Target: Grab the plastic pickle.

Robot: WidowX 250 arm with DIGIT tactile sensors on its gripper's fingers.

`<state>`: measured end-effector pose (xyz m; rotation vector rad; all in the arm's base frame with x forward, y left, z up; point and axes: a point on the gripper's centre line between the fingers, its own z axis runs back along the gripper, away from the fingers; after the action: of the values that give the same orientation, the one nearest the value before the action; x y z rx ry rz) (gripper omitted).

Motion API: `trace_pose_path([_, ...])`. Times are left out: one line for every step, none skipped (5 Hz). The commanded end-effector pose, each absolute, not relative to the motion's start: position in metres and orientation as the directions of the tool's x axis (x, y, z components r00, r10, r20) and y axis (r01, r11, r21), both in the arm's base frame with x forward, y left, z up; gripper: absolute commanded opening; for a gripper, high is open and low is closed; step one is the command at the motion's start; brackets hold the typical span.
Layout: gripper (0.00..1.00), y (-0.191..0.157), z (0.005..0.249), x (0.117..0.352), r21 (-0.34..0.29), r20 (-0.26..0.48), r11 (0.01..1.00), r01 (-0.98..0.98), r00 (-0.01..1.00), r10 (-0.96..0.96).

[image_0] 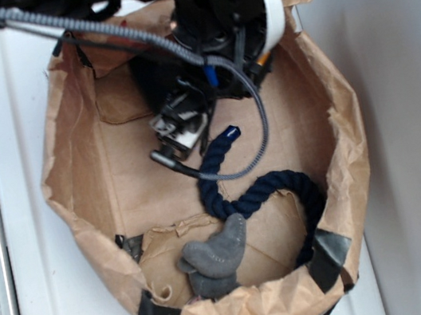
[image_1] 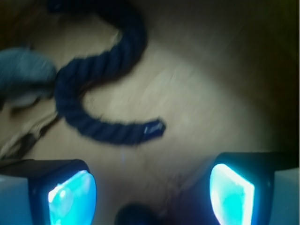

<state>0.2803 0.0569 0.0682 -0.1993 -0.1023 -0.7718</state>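
Hanging released, the hand (image_1: 152, 190) is positioned with the plastic pickle (image_1: 133, 214) between its fingers, long axis undetermined.

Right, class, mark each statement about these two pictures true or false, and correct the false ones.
1. The navy rope lies inside the brown paper container. True.
2. The end effector is shut on the rope. False: its fingers stand apart and the rope lies ahead of them, untouched.
3. The grey soft object lies right by the rope. True.
4. The container is blue plastic. False: it is crumpled brown paper with black tape.
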Motion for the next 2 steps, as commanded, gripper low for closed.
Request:
trace_pose_path([1.00, 0.056, 0.090, 0.249, -0.026, 0.171, 0.657, 0.753, 0.651, -0.739])
trace_pose_path([1.00, 0.041, 0.076, 0.229, 0.092, 0.190, 0.632, 0.769, 0.610, -0.769])
